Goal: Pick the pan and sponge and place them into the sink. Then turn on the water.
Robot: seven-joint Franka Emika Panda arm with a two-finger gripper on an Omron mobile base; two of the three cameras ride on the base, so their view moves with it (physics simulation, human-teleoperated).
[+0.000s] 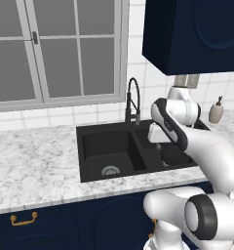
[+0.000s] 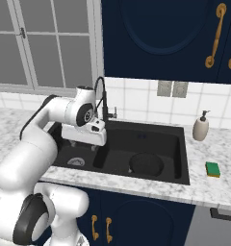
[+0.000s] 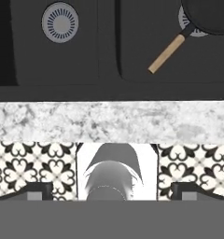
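Now, from the left base view, you see the black sink [image 1: 92, 146] set in the marble counter [image 1: 31, 166], with the faucet [image 1: 132, 100] rising at the sink's back edge. Your arm reaches over the sink's right basin and hides most of it; a soap bottle [image 1: 216, 112] stands on the counter beyond the sink's right end.

From the right base view, the pan [image 2: 146, 165] lies flat in the sink's [image 2: 177, 178] right basin. The sponge [image 2: 212, 169] rests on the counter just past the sink's right rim, well apart from the pan, with the soap bottle [image 2: 200, 128] behind it near the tiled wall. Your hand hangs over the sink's divider, in front of the faucet [image 2: 104, 98].

From the hand view, the gripper [image 3: 113, 193] has its fingertips [image 3: 37, 191] spread wide and holds nothing. Beyond them you see the counter's front strip [image 3: 109, 122] and then the sink [image 3: 109, 56], with the pan [image 3: 209, 16] in one basin, its wooden handle pointing toward the sink's front wall, and a silver drain [image 3: 60, 22] in the other.
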